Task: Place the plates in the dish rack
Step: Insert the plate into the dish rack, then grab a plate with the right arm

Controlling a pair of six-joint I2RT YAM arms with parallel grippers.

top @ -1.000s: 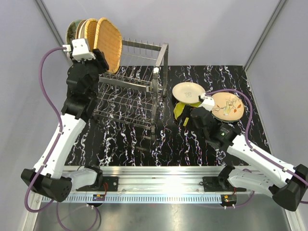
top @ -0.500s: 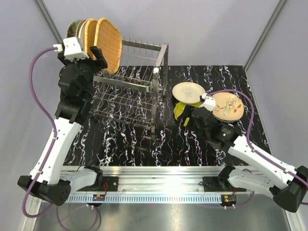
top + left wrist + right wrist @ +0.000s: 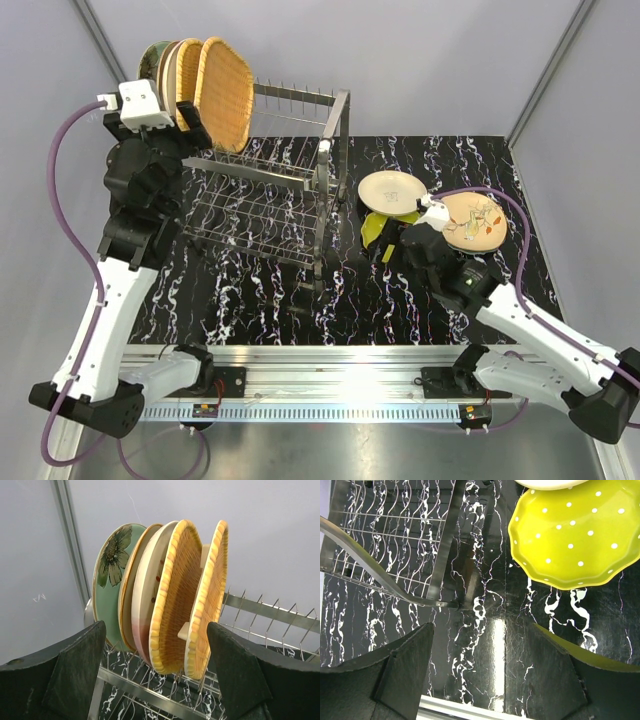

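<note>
My left gripper (image 3: pixel 156 650) just let go: jaws wide now, backed off the wicker plate (image 3: pixel 207 595) standing at the right end of the row in the dish rack (image 3: pixel 270 200). Five racked. My right gripper (image 3: pixel 480 645), wide and empty, hovers near the lime dotted plate (image 3: pixel 575 535).

Dish rack (image 3: pixel 265 190) was shiny steel wire, smooth. Two orange plates (image 3: pixel 175 605) were woven wicker, rough & matt. Green flower plate (image 3: pixel 110 575) and lime dotted plate (image 3: pixel 575 535) looked glazed ceramic, glossy. Worktop (image 3: pixel 490 645) was black w/ white marbling, polished, reflective.
</note>
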